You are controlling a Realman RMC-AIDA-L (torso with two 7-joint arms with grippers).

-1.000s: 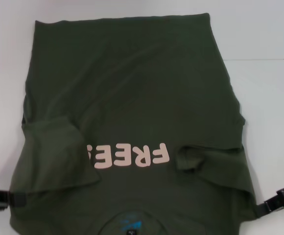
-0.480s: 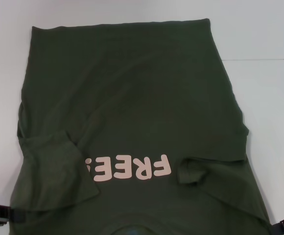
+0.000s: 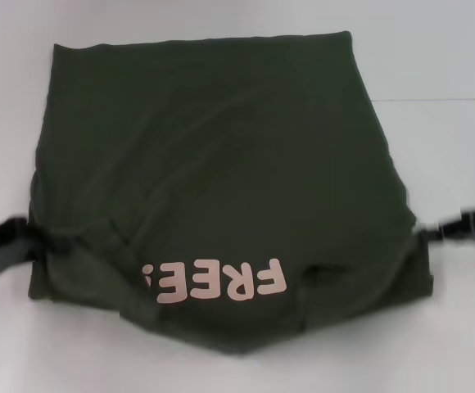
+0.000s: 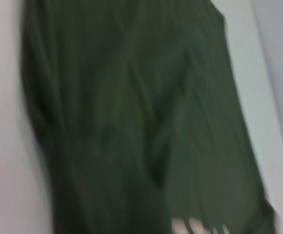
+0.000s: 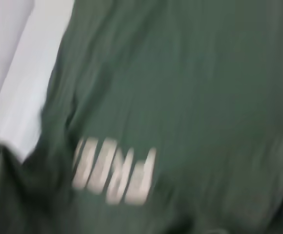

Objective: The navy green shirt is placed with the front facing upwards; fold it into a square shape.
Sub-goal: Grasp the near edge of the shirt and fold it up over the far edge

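Bare table lies open all around the navy green shirt.

Even, bright overhead light; no glare, shadows faint. Head view soft, both arms motion-smeared at shirt edges. Both wrist views heavily blurred, lettering streaked.

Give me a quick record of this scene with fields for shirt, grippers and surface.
shirt: dark green, "FREE!" lettering up, near part lifted and bunched
left gripper: at shirt's left edge, holding cloth
right gripper: at shirt's right edge, holding cloth
surface: white table
fold: under way, not yet square
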